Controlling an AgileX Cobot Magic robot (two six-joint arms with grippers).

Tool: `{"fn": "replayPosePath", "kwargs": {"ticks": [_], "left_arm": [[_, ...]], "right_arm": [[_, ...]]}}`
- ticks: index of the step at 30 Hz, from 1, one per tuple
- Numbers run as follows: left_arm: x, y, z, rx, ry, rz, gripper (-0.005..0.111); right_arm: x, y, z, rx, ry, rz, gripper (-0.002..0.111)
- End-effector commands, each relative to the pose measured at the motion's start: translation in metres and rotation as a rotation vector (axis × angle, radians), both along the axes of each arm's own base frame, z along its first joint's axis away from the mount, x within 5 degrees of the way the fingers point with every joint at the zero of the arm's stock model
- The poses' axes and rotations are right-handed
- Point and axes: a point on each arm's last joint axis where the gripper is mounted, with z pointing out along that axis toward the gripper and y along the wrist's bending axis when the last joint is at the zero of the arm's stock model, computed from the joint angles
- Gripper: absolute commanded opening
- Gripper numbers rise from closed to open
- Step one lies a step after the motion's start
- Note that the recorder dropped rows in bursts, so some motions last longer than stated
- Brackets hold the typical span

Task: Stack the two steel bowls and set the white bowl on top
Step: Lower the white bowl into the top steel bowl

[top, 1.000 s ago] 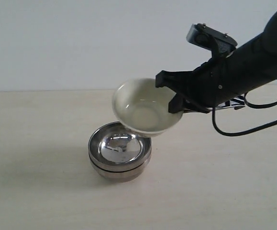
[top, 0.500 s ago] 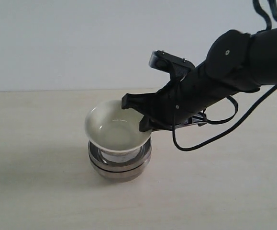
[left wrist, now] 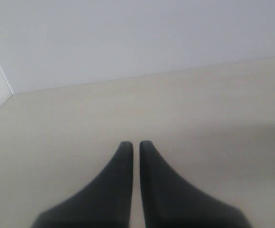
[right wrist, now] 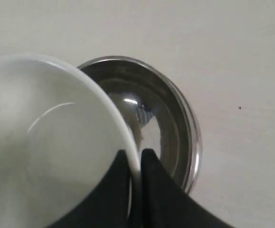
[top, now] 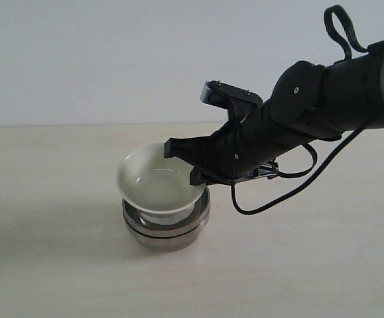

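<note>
The exterior view alone shows the stack from the side. The two steel bowls point(top: 167, 232) sit nested on the pale wooden table point(top: 311, 271), a dark seam marking where one rim meets the other. The white bowl point(top: 157, 183) sits low over them, pushed a little toward the left of that view. Whether its base rests inside the upper steel bowl cannot be told from here. A black cable point(top: 279, 193) loops under the right arm.

The right wrist view gives the grip itself. The right gripper point(right wrist: 135, 156) is clenched on the white bowl's rim, one finger inside the bowl and one outside. Beyond the rim a crescent of the upper steel bowl's mirror-like inside point(right wrist: 163, 118) stays uncovered, with a bright highlight on it.

The left wrist view shows neither bowl. The left gripper point(left wrist: 132, 145) hangs over bare table with its jaws drawn together to a thin slit, holding nothing.
</note>
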Motion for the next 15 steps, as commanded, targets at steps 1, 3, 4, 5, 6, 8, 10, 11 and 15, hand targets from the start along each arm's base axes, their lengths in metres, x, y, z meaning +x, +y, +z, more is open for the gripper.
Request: {"fn": "replayPosePath", "kwargs": {"ticks": [1,3,4,5,6,8,10,11,15], "left_arm": [[0.0,-0.0002,-0.0003,-0.016,-0.009,0.001,0.004],[0.0,-0.0002,-0.0003,-0.016,-0.009,0.001,0.004],[0.0,-0.0002,-0.0003,-0.016,-0.009,0.001,0.004],[0.0,-0.0002,-0.0003,-0.016,-0.009,0.001,0.004],[0.0,-0.0002,-0.0003,-0.016,-0.009,0.001,0.004],[0.0,-0.0002,-0.0003,-0.016,-0.009,0.001,0.004],[0.0,-0.0002,-0.0003,-0.016,-0.009,0.001,0.004],[0.0,-0.0002,-0.0003,-0.016,-0.009,0.001,0.004],[0.0,-0.0002,-0.0003,-0.016,-0.009,0.001,0.004]], "right_arm": [[0.003,0.0018,-0.0022,0.009,-0.004,-0.018,0.0],[0.004,0.0021,-0.0049,0.009,0.002,-0.027,0.0],[0.0049,0.0024,-0.0072,0.011,0.007,-0.036,0.0],[0.0058,0.0025,-0.0085,0.011,0.006,-0.042,0.0],[0.0063,0.0026,-0.0091,0.012,0.004,-0.046,0.0],[0.0076,0.0025,-0.0084,0.017,-0.008,-0.056,0.0],[0.0078,0.0025,-0.0083,0.019,-0.009,-0.059,0.0],[0.0078,0.0025,-0.0083,0.02,-0.008,-0.06,0.0],[0.0078,0.0025,-0.0083,0.023,-0.004,-0.066,0.0]]}}
